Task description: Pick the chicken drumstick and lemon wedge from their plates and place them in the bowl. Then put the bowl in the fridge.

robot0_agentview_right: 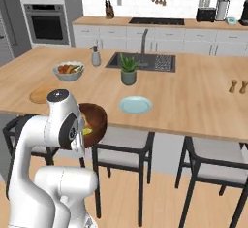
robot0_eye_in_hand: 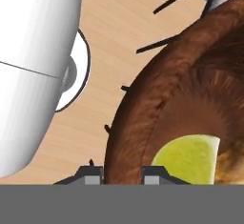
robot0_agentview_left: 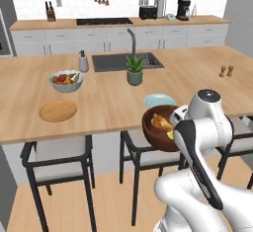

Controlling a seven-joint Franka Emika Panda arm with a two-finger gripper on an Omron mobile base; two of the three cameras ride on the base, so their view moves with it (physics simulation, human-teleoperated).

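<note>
- Bowl [robot0_agentview_left: 159,129] is off the surface [robot0_agentview_left: 104,105], held in air just past its front edge, above the stools [robot0_agentview_left: 59,162]; drumstick [robot0_agentview_left: 160,122] and lemon wedge [robot0_eye_in_hand: 190,157] both inside.
- Hand [robot0_eye_in_hand: 122,174] pinched onto the bowl's rim, one finger [robot0_eye_in_hand: 93,174] outside the wall, other inside.
- My call: carry-to-fridge step. I'd keep the bowl level, move slow, since a rim grip lets it tip and spill the food.
- Both plates bare: wood plate [robot0_agentview_left: 58,110], blue-green plate [robot0_agentview_right: 135,105].
- Near the path: stool backs, the arm's own links close to the bowl. Fruit bowl [robot0_agentview_left: 66,80], plant [robot0_agentview_left: 134,71] and sink [robot0_agentview_left: 126,61] well apart.
</note>
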